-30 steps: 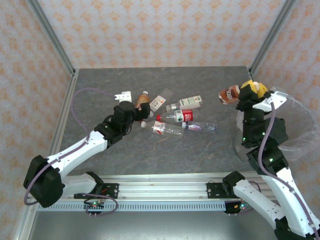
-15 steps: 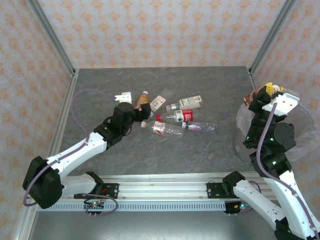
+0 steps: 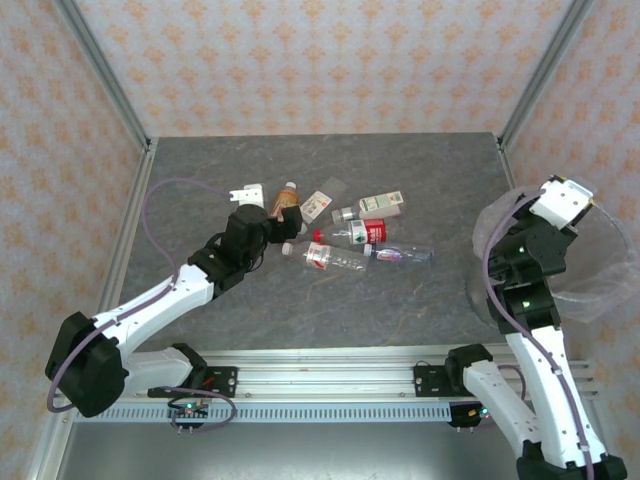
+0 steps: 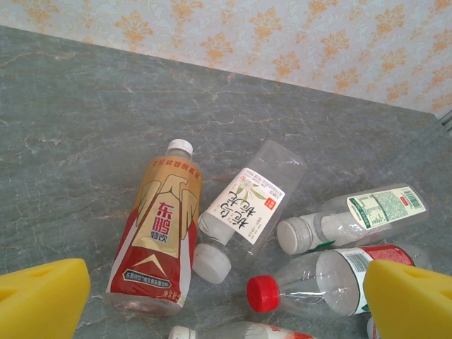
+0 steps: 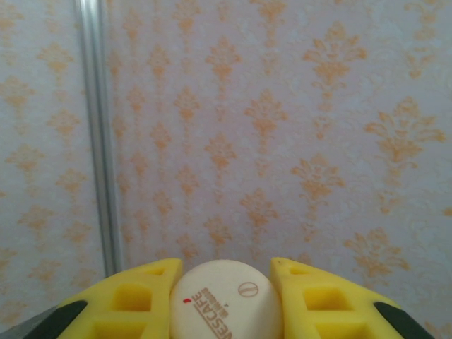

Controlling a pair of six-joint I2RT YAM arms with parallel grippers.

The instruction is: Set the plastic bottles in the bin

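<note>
Far right, yellow right fingers [image 5: 134,300] clench a cream-capped plastic bottle [image 5: 224,302] over the round clear-bagged bin [image 3: 610,290]; I'd drop dead-centre. Left fingers [image 4: 42,296] gape.

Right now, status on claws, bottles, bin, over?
Left claw open over bottles on table. Right claw shut on capped bottle, at bin. Nothing blocking.

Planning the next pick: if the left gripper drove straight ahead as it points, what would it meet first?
Probably the white cap of the clear plastic bottle with the white label, lying ahead of the open left gripper; depth is uncertain.
</note>
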